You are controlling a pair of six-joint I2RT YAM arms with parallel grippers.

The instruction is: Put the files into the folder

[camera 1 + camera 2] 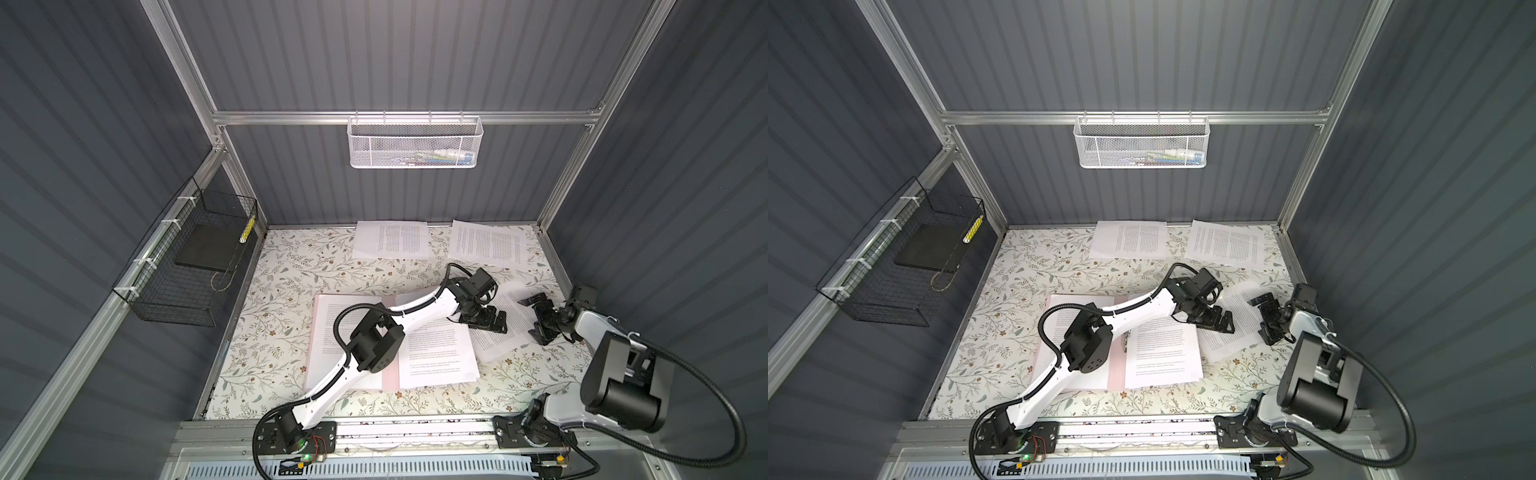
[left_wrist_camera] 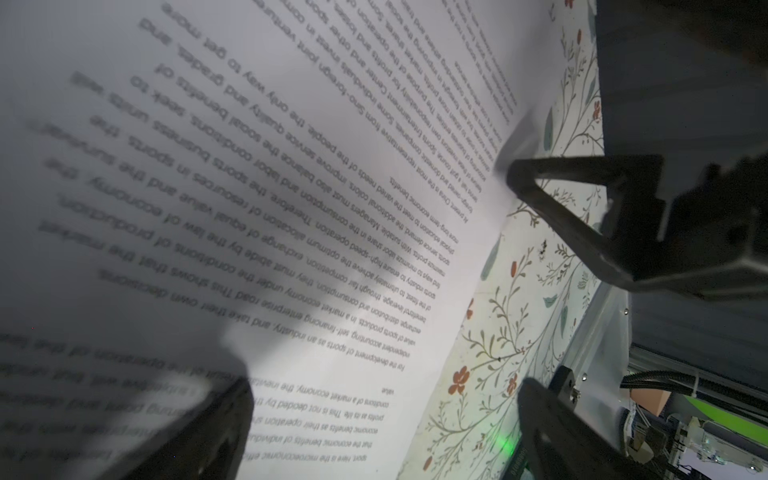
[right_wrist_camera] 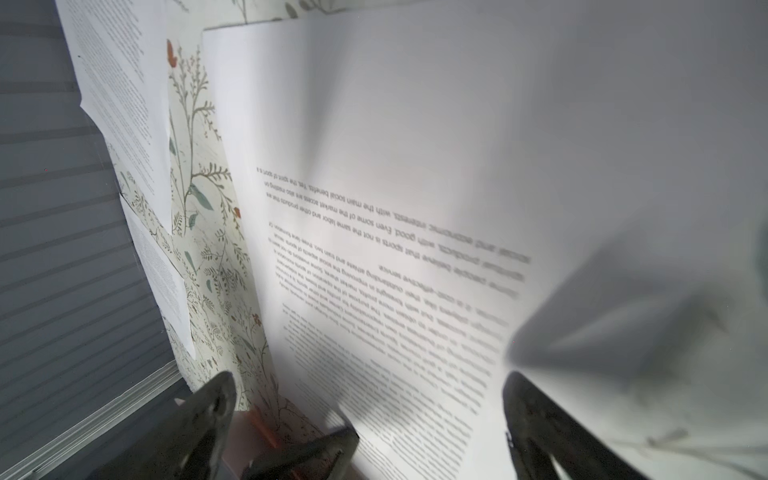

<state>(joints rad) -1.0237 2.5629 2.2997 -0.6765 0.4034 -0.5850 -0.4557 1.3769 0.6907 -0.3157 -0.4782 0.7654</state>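
The folder [image 1: 390, 376] lies open in the centre of both top views, with printed sheets [image 1: 436, 357] on its 2 halves. Just right of it a loose sheet [image 1: 507, 343] lies askew. The left gripper [image 1: 485, 324] is over it and the right gripper [image 1: 535, 319] at its right edge, both spread wide, gripping nothing. 2 more sheets [image 1: 392, 241] lie at upper centre.
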